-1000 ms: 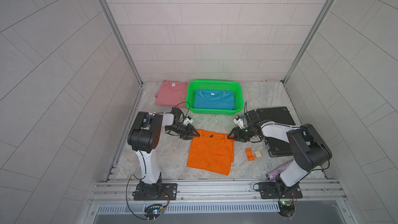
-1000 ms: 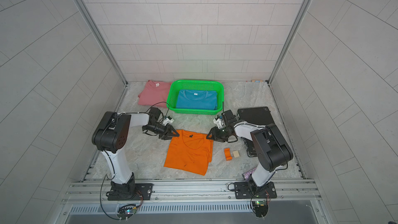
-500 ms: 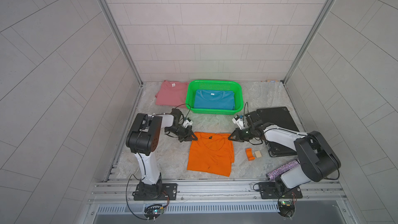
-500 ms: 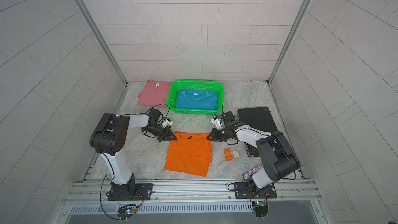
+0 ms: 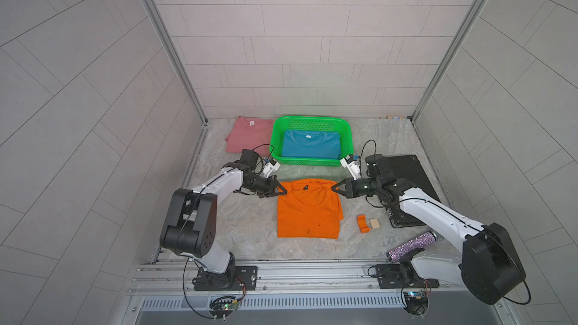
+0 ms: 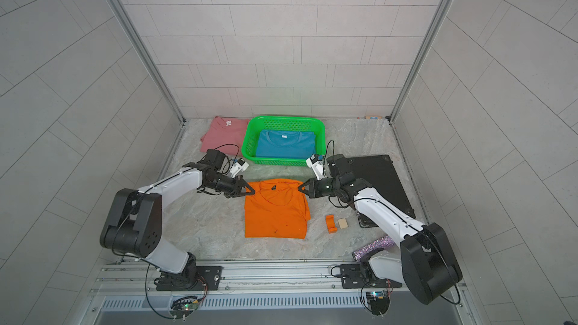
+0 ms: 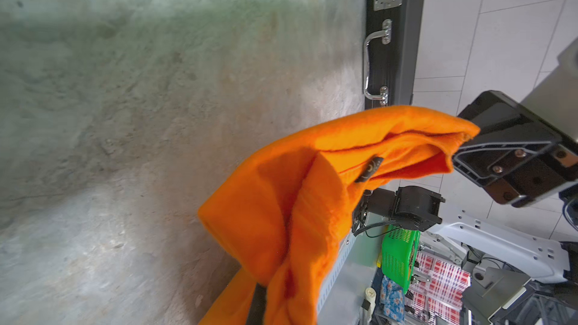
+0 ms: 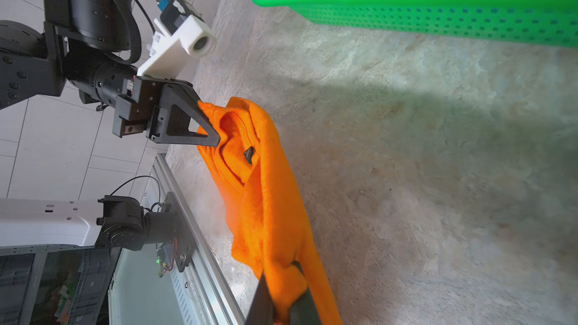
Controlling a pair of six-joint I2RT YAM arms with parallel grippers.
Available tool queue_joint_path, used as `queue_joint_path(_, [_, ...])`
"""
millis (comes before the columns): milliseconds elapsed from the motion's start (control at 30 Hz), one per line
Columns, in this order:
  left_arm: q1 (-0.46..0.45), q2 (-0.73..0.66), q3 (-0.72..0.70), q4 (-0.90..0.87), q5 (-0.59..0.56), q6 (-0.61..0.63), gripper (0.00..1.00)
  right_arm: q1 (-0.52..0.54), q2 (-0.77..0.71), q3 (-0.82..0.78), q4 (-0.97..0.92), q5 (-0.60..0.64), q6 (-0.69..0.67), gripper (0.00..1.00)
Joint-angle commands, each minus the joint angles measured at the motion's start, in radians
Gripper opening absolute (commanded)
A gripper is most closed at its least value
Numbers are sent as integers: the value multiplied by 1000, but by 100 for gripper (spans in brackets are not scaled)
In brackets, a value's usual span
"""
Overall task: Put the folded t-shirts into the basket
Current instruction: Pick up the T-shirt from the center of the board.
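**Orange folded cloth t-shirt (image 5: 308,211) gripped at both collar-side corners**

Left gripper (image 5: 283,189) and right gripper (image 5: 334,188) each have their jaws clenched on one corner of this tee, along the edge nearest the bright green perforated plastic basket (image 5: 312,119). Both wrist views show that gripped edge raised off the grey marbled tabletop (image 5: 244,229), with the cloth sagging between the two grips. In both top views the rest of the tee hangs down from the two grips, just in front of the basket on the robot's side and not touching it.

A sky-blue folded t-shirt (image 5: 311,146) lies inside the basket, its white neck label toward the back wall. A dusty pink folded t-shirt (image 5: 247,134) lies on the tabletop against the basket's left side. A flat black case (image 5: 409,176) lies to the basket's right and nearer the robot, partly under the right arm. Farther from the basket on that side, a small orange plastic block (image 5: 362,224) sits just beside a pale wooden block (image 5: 374,223). A glittery purple roll (image 5: 411,245) lies farther out again.
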Motion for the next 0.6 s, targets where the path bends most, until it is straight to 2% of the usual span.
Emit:
queue_joint_path(0, [-2,-60,42,-50,29,48,0,-1,-30,81,-33,6,-39,0])
queue_joint_path(167, [1,-94,144,-98,32,34,0,-14,-29,211,-87,15,-59,0])
queue_joint_path(367, [4,-68,320,-103,-5,12,0,-62,18,358,-116,39,-76,0])
queue_joint_path(567, [1,-46,397,62,-61,-39,0,-89,95,476,-109,80,-137,0])
